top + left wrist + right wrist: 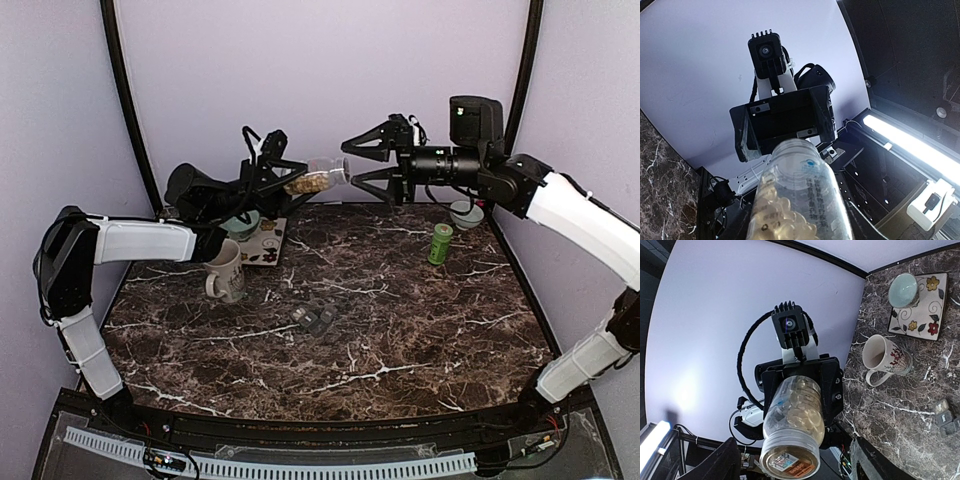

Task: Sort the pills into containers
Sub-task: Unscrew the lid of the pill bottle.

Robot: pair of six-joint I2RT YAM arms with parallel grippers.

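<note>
pill jar (322,176): clear plastic, likely light, stiff and slippery; held level in the air over the far edge of the table (420,320), with the pills (801,407) inside.
left gripper (283,178): clamped around the jar body.
right gripper (352,163): jaws wide at the jar's end, gripping nothing; best hold is probably that end's rim.
containers (314,319): mid-table, well apart from the mug (226,272), free room around.

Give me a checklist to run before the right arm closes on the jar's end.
1. Left gripper clamped on the jar: ok, it is held sideways in the air.
2. Right gripper open: ok, jaws wide.
3. Jar's end lined up with the right gripper's opening: ok in the right wrist view.
4. Lid on or off: cannot tell.
5. Pills inside the jar: ok, none seen loose.
6. Container strip unobstructed: ok. Whether its compartments are open: cannot tell.
</note>
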